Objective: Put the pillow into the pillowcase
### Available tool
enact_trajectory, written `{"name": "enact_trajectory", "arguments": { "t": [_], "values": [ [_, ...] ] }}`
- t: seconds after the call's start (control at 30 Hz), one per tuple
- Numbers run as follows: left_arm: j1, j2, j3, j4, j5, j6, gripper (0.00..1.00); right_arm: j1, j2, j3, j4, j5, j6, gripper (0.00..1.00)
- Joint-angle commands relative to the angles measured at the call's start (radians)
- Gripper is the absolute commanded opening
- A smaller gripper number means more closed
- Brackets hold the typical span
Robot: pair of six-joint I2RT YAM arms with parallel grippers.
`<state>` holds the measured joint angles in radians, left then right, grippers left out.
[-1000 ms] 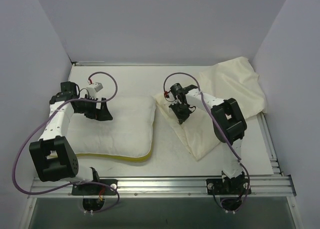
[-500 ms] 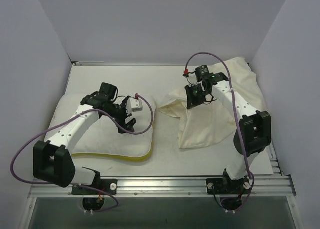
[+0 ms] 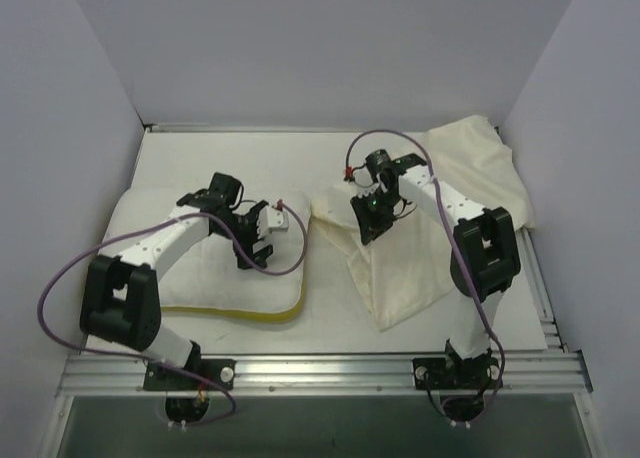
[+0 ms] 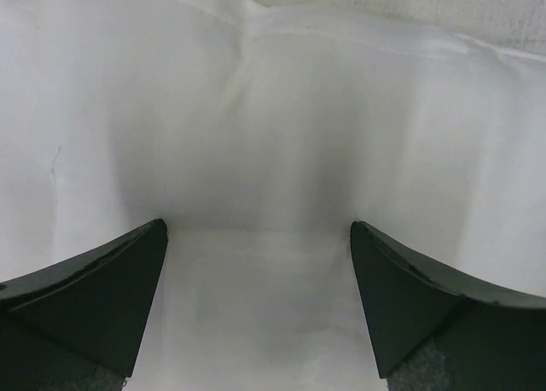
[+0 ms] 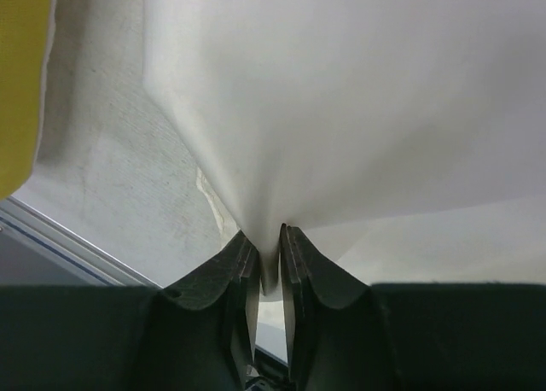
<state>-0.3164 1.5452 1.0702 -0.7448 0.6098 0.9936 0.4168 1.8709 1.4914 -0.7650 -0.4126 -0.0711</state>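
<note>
My right jaws are clenched on a pinch of the pillowcase (image 5: 341,109): in the right wrist view a fold of cream cloth runs down into the narrow slit between them. My left jaws stand wide apart, released, holding nothing. They hang just over the pillow (image 4: 273,152), whose white cover fills the space between them, and I cannot tell whether the tips touch it.

I judge the job barely begun. The pillow lies on the left of the counter (image 3: 250,158), wholly outside the pillowcase, with its yellow band (image 3: 235,316) along the near edge. The pillowcase lies crumpled on the right, its far part heaped into the back corner against the right wall (image 3: 590,128). No mouth shows open in any view, and I cannot tell which edge of the sack I hold. What is left: find and spread the mouth, take hold of the pillow, feed it in, and draw the cloth over it.

For room, the two lie just beside each other with bare counter between only nearer the front, so the pillow's right edge is near the cloth I grip. Behind the pillow the counter shows bare. The left wall (image 3: 60,128) is close to the pillow's left edge, and the rail (image 3: 320,363) runs near the yellow band, so I see little slack on those sides.
</note>
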Motion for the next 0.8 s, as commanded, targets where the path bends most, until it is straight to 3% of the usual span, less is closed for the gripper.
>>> {"name": "enact_trajectory", "arguments": {
  "t": [0.0,0.1,0.2,0.3,0.47,0.5,0.57,0.6,0.67,0.7,0.77],
  "values": [
    [0.028,-0.082,-0.058,0.01,0.002,0.063,0.97,0.023,0.025,0.016,-0.054,0.04,-0.006,0.18],
    [0.049,-0.12,-0.087,-0.002,-0.001,0.077,0.97,0.025,0.036,0.029,-0.053,0.069,-0.004,0.17],
    [0.063,-0.128,-0.115,-0.007,0.001,0.086,0.97,0.028,0.036,0.035,-0.053,0.083,-0.009,0.0],
    [0.068,-0.111,-0.115,-0.01,0.007,0.086,0.97,0.027,0.021,0.029,-0.054,0.069,-0.009,0.0],
    [0.069,-0.071,-0.107,-0.007,0.007,0.097,0.97,0.014,-0.096,-0.013,-0.057,-0.084,-0.021,0.0],
    [0.068,-0.062,-0.108,-0.008,0.005,0.1,0.93,0.01,-0.116,-0.013,-0.057,-0.103,-0.019,0.0],
    [0.069,-0.04,-0.119,-0.013,-0.015,0.106,0.8,-0.016,-0.165,-0.013,-0.06,-0.147,-0.013,0.0],
    [0.079,-0.039,-0.118,-0.016,-0.018,0.108,0.55,-0.027,-0.179,-0.016,-0.062,-0.161,-0.013,0.0],
    [0.106,-0.053,-0.116,-0.033,-0.005,0.105,0.37,-0.059,-0.206,-0.02,-0.063,-0.169,-0.015,0.0],
    [0.138,-0.068,-0.099,-0.051,0.004,0.106,0.2,-0.064,-0.21,-0.025,-0.068,-0.164,-0.019,0.0],
    [0.166,-0.085,-0.067,-0.137,0.036,0.132,0.04,-0.067,-0.207,-0.031,-0.076,-0.143,-0.03,0.0]
  ]
}}
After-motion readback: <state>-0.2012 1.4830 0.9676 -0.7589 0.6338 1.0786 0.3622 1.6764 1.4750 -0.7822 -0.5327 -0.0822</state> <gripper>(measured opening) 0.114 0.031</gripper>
